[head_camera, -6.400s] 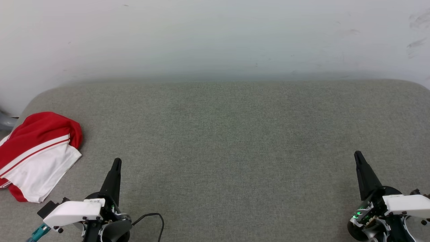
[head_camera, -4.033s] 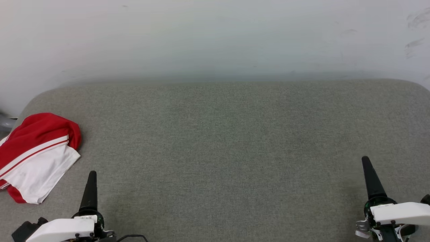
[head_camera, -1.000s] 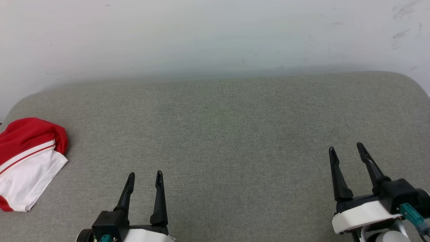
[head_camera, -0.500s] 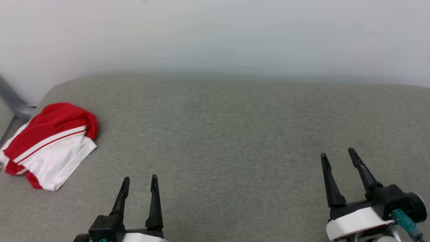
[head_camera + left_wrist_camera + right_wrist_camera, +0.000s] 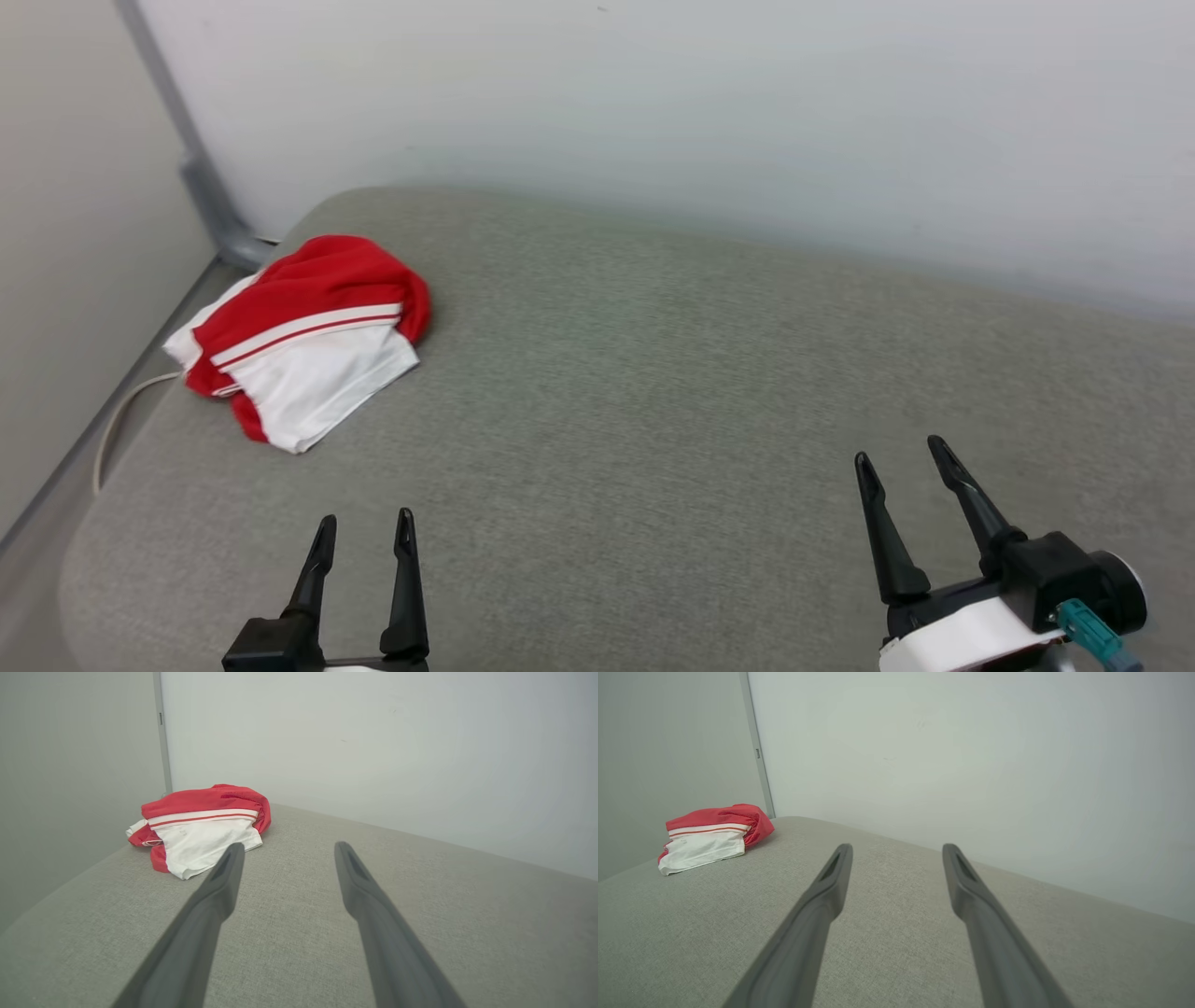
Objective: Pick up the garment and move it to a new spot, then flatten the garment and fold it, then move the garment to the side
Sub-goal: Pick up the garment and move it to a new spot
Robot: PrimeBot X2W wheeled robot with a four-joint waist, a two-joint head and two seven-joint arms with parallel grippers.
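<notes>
Head view turned left since before, garment [image 5: 308, 336] unmoved on cushion [image 5: 653, 392], left gripper [image 5: 365, 515] and right gripper [image 5: 898, 449] fingers spread, empty

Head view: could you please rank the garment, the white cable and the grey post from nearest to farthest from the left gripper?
1. The garment, on the cushion, ahead-left of the left gripper.
2. The white cable, beside the cushion's left edge.
3. The grey post, in the corner behind the garment.
</notes>
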